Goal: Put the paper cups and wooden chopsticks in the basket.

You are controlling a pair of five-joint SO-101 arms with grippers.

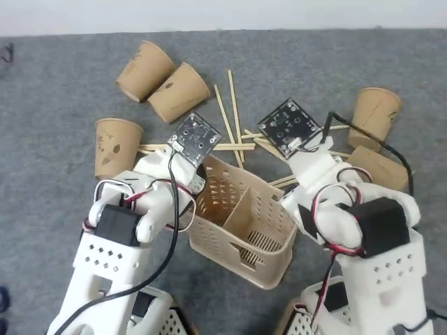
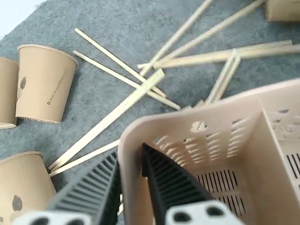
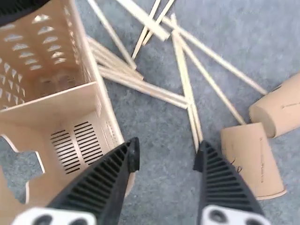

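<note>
Beige plastic basket (image 1: 269,269), slotted and split by a divider, sits on the grey carpet (image 1: 56,105) between the arms. Its rim is clamped in the left claw (image 2: 131,154), while the right claw (image 3: 167,152) hangs with fingers apart just beside it. Tan paper cups (image 1: 178,92) and pale chopsticks (image 1: 227,115) lie scattered beyond the basket. One cup (image 1: 380,171) is partly hidden by the right arm (image 1: 363,230).

A grey, felt-like carpet surface (image 1: 56,91) with a fine mottled weave covers the whole work area and runs to the far side. There it meets a plain, pale whitish strip of bare surface (image 1: 209,14) along a straight edge. The same pale surface also appears past the carpet's edge in the left wrist view (image 2: 14,11). The light is even and soft, casting only faint shadows on the carpet.
</note>
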